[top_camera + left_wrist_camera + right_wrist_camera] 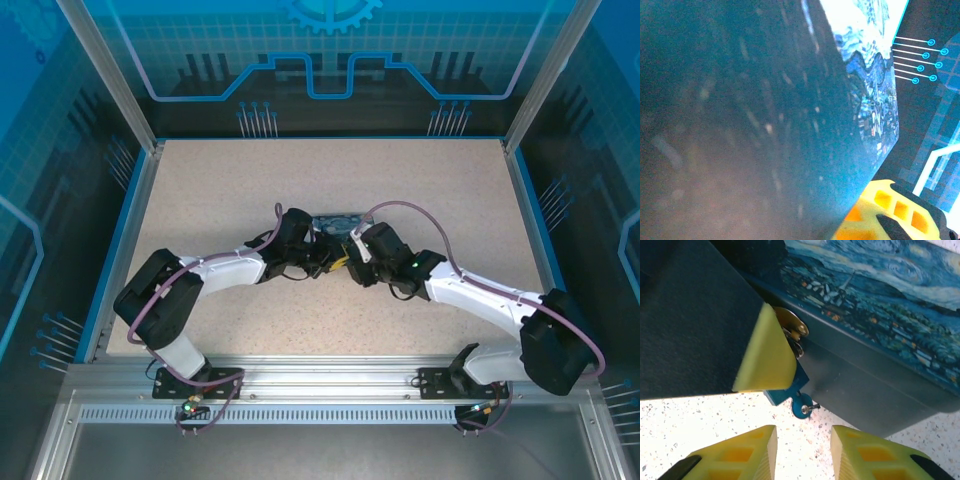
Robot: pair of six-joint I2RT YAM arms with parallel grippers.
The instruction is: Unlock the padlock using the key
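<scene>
both arms bent inward, wrists meeting at the middle of the table over one painted box. the left gripper was closed, a finger against the single padlock on the box's dark side. one key sat just below, head toward the table. the right gripper gaped empty near the key.
</scene>
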